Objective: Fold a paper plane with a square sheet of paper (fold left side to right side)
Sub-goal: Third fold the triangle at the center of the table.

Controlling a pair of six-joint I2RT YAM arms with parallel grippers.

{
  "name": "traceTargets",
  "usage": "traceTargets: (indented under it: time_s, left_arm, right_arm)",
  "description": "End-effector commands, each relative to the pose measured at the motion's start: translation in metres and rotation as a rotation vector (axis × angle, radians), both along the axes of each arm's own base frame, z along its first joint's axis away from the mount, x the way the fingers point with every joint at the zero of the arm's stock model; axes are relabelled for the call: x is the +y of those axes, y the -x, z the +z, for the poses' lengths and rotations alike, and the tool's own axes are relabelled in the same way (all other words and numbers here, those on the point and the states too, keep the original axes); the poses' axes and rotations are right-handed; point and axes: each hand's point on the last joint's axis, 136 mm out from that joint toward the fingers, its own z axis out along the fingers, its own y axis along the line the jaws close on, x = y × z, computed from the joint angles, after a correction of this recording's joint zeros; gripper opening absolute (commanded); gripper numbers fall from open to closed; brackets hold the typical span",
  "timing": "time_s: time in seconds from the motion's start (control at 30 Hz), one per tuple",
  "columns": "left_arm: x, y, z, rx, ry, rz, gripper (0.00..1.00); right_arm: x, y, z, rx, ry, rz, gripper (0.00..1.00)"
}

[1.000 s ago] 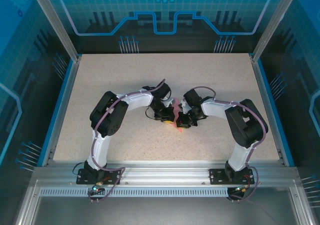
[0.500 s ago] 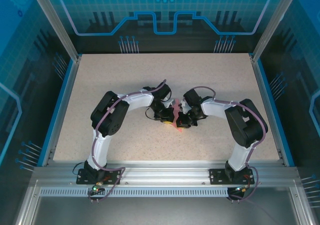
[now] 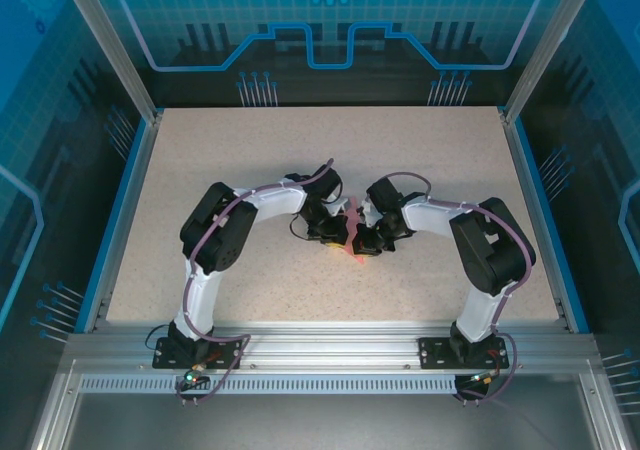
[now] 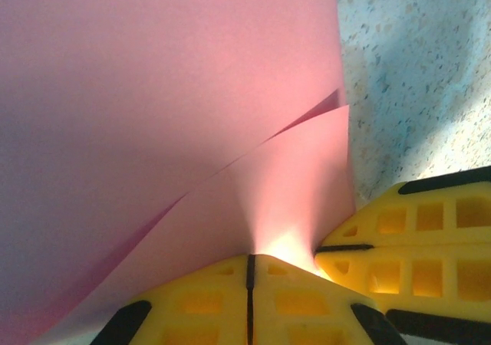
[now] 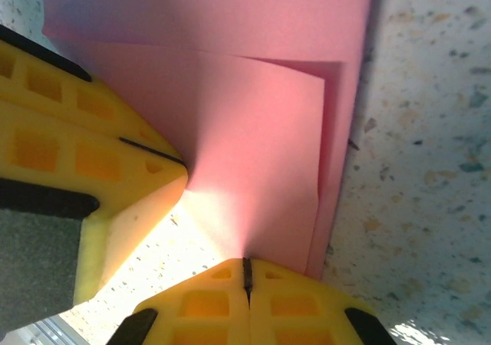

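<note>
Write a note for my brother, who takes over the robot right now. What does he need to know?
Left end effector: shut on the square sheet of paper.
Right end effector: shut on the same sheet, close beside it.
Paper: middle of the table, doubled over, layer edges not lined up.
Done: sheet brought over itself.
Left: line up edges, press the crease, all later plane folds.

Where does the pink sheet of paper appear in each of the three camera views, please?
Top external: the pink sheet of paper is a small patch at mid-table.
Left wrist: the paper fills the upper left and centre, pinched below by the left gripper.
Right wrist: the paper spans the top and centre, pinched below by the right gripper.
Shared landmark: the speckled table.
</note>
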Motion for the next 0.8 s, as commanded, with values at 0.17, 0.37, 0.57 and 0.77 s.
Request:
traceTargets:
  time_s: [0.17,0.37,0.57,0.77]
  left_arm:
    - [0.075,-0.027,-0.02,-0.083,-0.224,0.076,0.08]
    - [0.093,-0.036,-0.017,-0.102,-0.249,0.089,0.08]
    - [0.104,-0.049,-0.011,-0.113,-0.249,0.122,0.09]
    - [0.099,-0.055,0.013,-0.141,-0.199,0.148,0.18]
  right_arm:
    - [-0.041,0.032,-0.033,0.124,0.197,-0.012,0.0]
    - [-0.041,0.032,-0.033,0.128,0.192,-0.009,0.0]
    - [-0.034,0.028,-0.027,0.102,0.149,-0.002,0.0]
    - [-0.012,0.007,0.001,-0.034,0.027,0.018,0.0]
